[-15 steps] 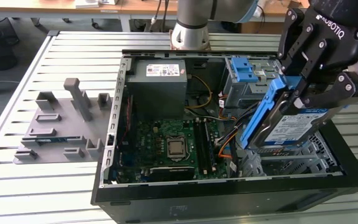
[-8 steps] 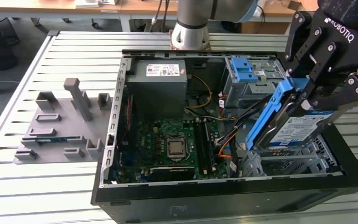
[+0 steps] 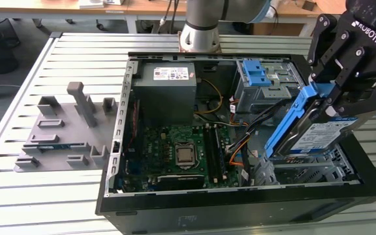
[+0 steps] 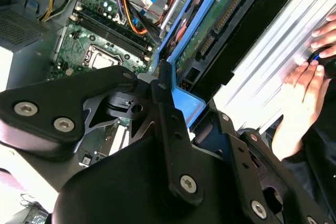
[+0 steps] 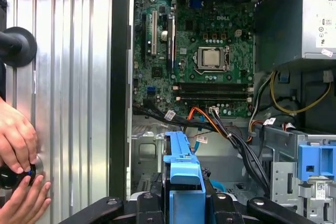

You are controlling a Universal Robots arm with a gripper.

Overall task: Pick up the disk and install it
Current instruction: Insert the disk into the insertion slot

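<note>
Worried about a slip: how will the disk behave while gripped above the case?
Probably rigid: the disk hangs tilted from the hand without sagging. Its blue plastic rails may flex or slip. The metal body suggests heft for its size.

A: Where does the computer case (image 3: 240, 208) stand?
B: On the table (image 3: 77, 49), with the rack (image 3: 64, 127) beside it at the exterior view's left.
A: And the disk (image 3: 318, 134)?
B: Clamped in the hand (image 3: 333, 98), tilted, above the drive bay (image 3: 305, 170) at the case's right end in the exterior view.
</note>
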